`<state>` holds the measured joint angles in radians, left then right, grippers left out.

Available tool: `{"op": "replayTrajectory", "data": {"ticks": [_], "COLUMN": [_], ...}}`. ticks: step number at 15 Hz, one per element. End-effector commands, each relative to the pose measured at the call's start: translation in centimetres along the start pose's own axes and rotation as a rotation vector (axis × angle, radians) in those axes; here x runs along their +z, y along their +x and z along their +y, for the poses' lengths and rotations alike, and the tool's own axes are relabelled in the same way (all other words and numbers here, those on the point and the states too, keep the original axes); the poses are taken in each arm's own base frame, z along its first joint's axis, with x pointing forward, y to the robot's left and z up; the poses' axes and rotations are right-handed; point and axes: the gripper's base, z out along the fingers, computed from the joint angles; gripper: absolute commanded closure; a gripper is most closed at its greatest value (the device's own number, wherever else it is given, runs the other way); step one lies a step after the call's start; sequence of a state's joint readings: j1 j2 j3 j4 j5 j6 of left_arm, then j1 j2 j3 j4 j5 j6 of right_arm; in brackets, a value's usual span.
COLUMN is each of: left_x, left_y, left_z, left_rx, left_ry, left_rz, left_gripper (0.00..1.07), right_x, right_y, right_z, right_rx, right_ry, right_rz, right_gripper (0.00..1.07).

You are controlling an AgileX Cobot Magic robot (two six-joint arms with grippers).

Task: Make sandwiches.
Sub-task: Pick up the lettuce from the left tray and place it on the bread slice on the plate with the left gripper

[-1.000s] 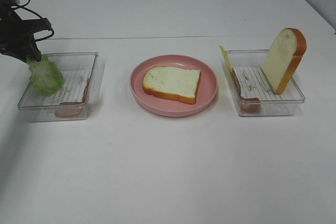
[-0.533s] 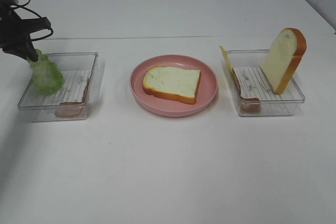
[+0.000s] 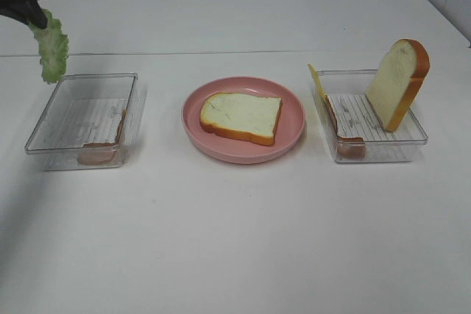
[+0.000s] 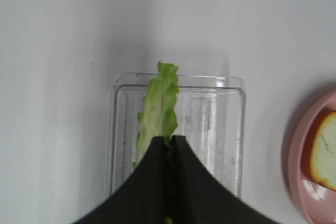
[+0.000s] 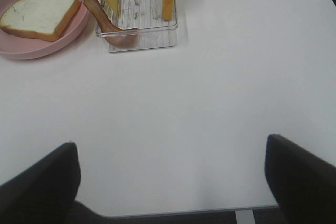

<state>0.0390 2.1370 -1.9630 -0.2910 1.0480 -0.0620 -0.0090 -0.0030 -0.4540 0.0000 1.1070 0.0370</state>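
White surface (image 3: 235, 248), items as found. Left end effector (image 3: 35, 18) — black, jaws closed on the top edge of a ruffled green lettuce leaf (image 3: 51, 49), which hangs in the air above the left clear plastic rectangular tray (image 3: 134, 97), touching nothing below. The left wrist view shows the leaf pinched at the tip with that tray underneath. In the tray, a brown bacon strip (image 3: 99, 154) lies at the near right corner. Centre: pink round plate (image 3: 296, 119) carrying one white bread slice with orange-brown crust (image 3: 241, 117), lying flat. Right clear plastic rectangular tray (image 3: 416, 136) holds three items. A second bread slice (image 3: 397, 82) stands upright toward its right side, a thin yellow cheese square (image 3: 315, 82) stands against its left wall, and another bacon strip (image 3: 347, 141) lies along that wall. Right end effector (image 5: 173, 182) — jaws spread wide, holding nothing, over bare surface well apart from the right tray.
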Motion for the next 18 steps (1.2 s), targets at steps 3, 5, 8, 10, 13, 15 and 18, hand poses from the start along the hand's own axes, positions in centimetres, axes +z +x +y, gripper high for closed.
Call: {"op": "replayTrajectory", "data": {"ticks": [3, 5, 8, 10, 13, 15, 18], "left_x": [-1.7, -1.1, -0.9, -0.8, 0.7, 3.0, 6.0], "left_y": [1.1, 2.5, 3.6, 4.8, 6.3, 8.1, 9.8], "left_z": [-6.2, -10.6, -15.1, -18.7, -21.3, -23.4, -25.0], "left_rx": [0.083, 0.151, 0.16, 0.156, 0.121, 0.114, 0.062], "left_ry": [0.105, 0.171, 0.3, 0.418, 0.501, 0.536, 0.571], "left_rz": [-0.002, -0.022, -0.08, -0.122, -0.093, -0.046, -0.01], "left_gripper": [1.07, 1.07, 1.07, 1.07, 1.07, 1.07, 1.07], "right_x": [-0.2, -0.2, -0.2, -0.2, -0.2, -0.2, -0.2], "right_y": [0.2, 0.2, 0.2, 0.2, 0.2, 0.2, 0.2], "right_z": [0.0, 0.0, 0.0, 0.0, 0.0, 0.0, 0.0], "right_rx": [0.0, 0.0, 0.0, 0.0, 0.0, 0.0, 0.0], "right_ry": [0.003, 0.003, 0.003, 0.003, 0.003, 0.003, 0.003], "right_rz": [-0.03, -0.03, -0.03, -0.03, -0.03, -0.03, -0.03], "right_gripper": [0.16, 0.16, 0.16, 0.16, 0.16, 0.16, 0.16]}}
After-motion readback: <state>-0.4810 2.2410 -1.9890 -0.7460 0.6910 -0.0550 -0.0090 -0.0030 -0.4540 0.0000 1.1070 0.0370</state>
